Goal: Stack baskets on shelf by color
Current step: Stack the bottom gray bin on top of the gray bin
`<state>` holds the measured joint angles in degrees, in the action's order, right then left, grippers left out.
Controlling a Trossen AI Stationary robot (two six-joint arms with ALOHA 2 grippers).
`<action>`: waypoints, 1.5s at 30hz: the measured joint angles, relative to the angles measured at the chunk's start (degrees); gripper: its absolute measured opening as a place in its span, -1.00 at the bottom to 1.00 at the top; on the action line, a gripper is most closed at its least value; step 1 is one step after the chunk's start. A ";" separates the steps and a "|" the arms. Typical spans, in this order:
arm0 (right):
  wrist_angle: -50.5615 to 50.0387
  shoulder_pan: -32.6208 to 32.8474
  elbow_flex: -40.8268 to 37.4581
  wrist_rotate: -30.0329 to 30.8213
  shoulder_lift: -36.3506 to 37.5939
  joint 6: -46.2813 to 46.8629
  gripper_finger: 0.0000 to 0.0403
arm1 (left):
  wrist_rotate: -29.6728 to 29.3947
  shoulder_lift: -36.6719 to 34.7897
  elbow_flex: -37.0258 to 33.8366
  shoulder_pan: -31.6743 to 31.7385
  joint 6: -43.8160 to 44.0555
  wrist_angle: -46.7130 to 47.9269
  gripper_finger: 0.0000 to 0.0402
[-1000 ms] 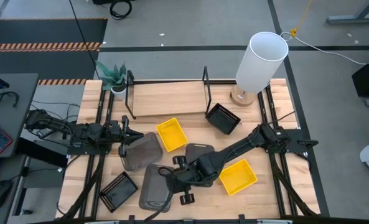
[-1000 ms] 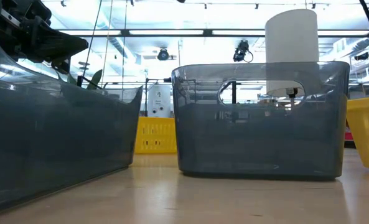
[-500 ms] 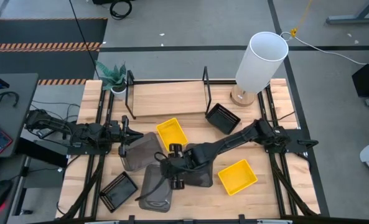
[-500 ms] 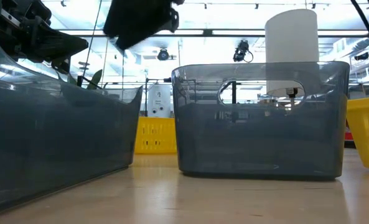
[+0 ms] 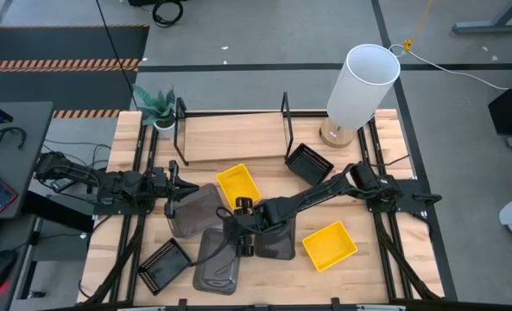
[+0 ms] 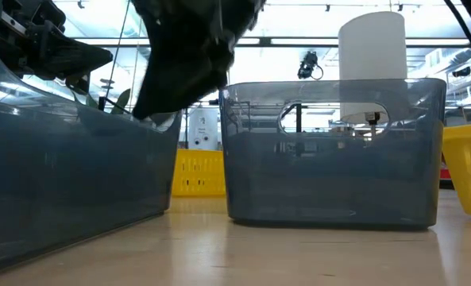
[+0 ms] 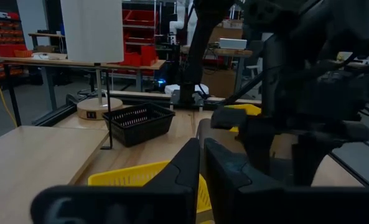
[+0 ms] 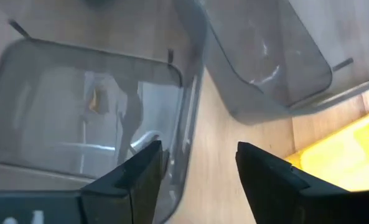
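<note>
Seen from above: left gripper [image 5: 176, 192] shut and empty near a tilted grey basket [image 5: 197, 207] at mid-bench; right gripper [image 5: 241, 231] spread wide between the lower grey basket [image 5: 217, 259] and another grey basket [image 5: 277, 233]. Shelf [image 5: 231, 136] bare at the far edge. Confirmed by right wrist view: fingers [image 8: 140, 171] apart, straddling a basket wall. Shown only at bench level: dark arm blur dropping between two grey tubs.

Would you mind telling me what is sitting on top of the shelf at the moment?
The shelf's wooden board shows bare from above; no basket sits on it. The nearest black mesh basket rests on the table beside its right end. Whatever lies under the board is covered.
</note>
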<state>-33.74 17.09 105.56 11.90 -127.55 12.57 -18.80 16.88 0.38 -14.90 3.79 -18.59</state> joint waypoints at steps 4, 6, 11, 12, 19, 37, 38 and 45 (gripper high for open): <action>1.74 -0.27 -1.60 -0.24 0.07 0.70 -0.08 | 0.01 -0.01 0.00 0.00 0.00 0.00 -0.84; 1.86 -0.48 -2.38 -0.92 0.04 1.19 -0.15 | -0.01 0.00 -0.01 0.00 -0.01 0.00 -0.82; 1.82 -1.02 -2.95 -1.44 0.07 1.63 -0.37 | 0.01 -0.02 0.00 -0.01 0.00 0.00 -0.81; 1.86 -1.04 -2.95 -1.42 0.07 2.10 -0.42 | -0.01 -0.01 -0.02 0.00 0.00 0.00 -0.82; 2.23 -1.17 -2.91 -1.49 0.07 2.46 -0.78 | 0.00 0.00 0.00 -0.01 0.00 0.00 -0.86; 2.62 -1.10 -2.78 -4.33 2.43 4.20 -0.96 | 0.00 -0.02 -0.02 -0.01 0.00 0.00 -0.86; 2.73 -1.10 -2.78 -4.20 3.01 4.21 -0.96 | 0.01 -0.02 0.00 0.00 0.00 0.11 -0.86; 1.73 -1.13 -2.78 -3.99 8.01 4.23 -0.97 | -0.01 -0.01 0.00 0.01 -0.01 0.02 -0.82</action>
<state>-32.01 15.97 102.78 7.91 -119.54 16.80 -18.80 16.88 0.38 -14.90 3.79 -18.57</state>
